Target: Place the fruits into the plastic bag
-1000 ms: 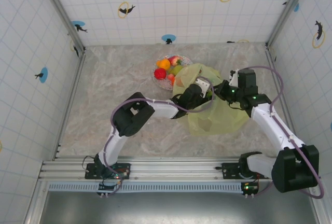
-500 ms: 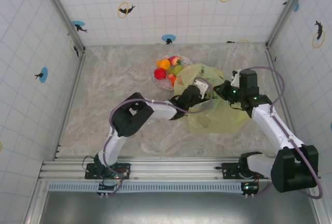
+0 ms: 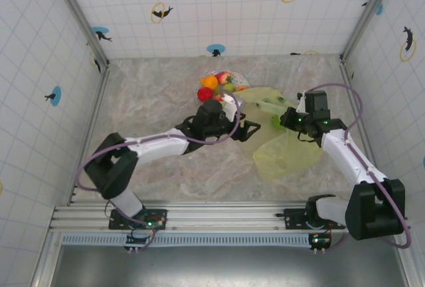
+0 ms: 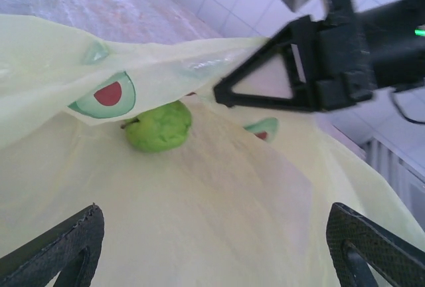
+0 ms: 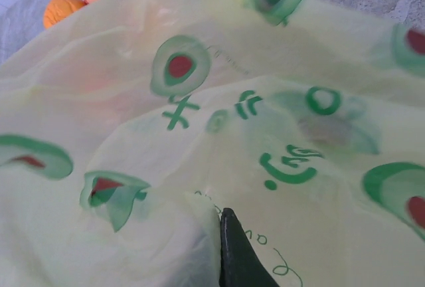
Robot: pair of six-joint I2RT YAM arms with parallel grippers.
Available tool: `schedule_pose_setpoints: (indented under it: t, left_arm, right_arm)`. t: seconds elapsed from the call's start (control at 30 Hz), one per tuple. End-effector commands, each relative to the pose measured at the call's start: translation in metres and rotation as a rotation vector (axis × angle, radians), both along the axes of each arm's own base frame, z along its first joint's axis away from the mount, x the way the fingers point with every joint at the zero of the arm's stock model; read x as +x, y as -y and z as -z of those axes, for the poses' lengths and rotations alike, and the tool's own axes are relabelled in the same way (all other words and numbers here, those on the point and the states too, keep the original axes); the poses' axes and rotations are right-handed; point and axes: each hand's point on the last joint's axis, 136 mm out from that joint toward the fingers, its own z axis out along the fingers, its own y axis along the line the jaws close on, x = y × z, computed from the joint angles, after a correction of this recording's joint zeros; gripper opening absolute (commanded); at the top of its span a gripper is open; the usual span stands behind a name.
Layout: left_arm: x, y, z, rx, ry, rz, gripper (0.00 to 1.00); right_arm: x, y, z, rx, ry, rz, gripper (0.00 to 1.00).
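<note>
The plastic bag (image 3: 287,149) lies right of centre, yellow-green with avocado prints. My right gripper (image 3: 287,119) is shut on its upper mouth edge and holds that film up (image 5: 226,217). One green fruit (image 4: 159,126) rests inside the bag under the raised film; from above it shows at the mouth (image 3: 274,122). My left gripper (image 3: 247,129) hovers just left of the mouth, open, with nothing between its fingers (image 4: 66,247). Other fruits sit on the plate: orange (image 3: 210,82), red (image 3: 205,94), peach-pink (image 3: 224,77). The orange fruit (image 5: 63,9) also peeks past the bag in the right wrist view.
The white patterned plate (image 3: 240,76) stands behind the bag's left end, close to my left wrist. Marble tabletop (image 3: 153,101) stretches bare to the left and front. Tiled walls enclose the table on three sides.
My left gripper has opened wider and drawn back leftward out of the bag, leaving the green fruit inside. The bag has flattened and shifted right. The right gripper keeps its hold.
</note>
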Motion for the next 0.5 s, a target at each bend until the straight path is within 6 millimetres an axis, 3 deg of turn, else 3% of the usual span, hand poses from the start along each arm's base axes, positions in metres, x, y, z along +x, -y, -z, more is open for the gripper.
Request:
schedule_pose_setpoints:
  t: [0.0, 0.1, 0.2, 0.3, 0.47]
  left_arm:
    - [-0.029, -0.017, -0.021, -0.037, -0.039, 0.126, 0.88]
    - [-0.022, -0.036, -0.048, -0.111, -0.033, 0.098, 0.88]
    - [-0.004, -0.056, -0.060, -0.141, -0.035, 0.030, 0.88]
    - [0.000, -0.062, -0.062, -0.135, -0.021, 0.024, 0.88]
    - [-0.002, -0.054, -0.054, -0.136, -0.076, 0.074, 0.88]
  right_arm:
    - [0.016, 0.004, -0.017, -0.020, 0.065, 0.021, 0.00]
    - [0.018, 0.006, -0.020, -0.025, 0.074, 0.034, 0.00]
    - [0.020, 0.006, -0.023, -0.021, 0.083, 0.042, 0.00]
    - [0.021, 0.004, -0.024, 0.000, 0.084, 0.043, 0.00]
    - [0.021, 0.003, -0.033, 0.018, 0.101, 0.048, 0.00]
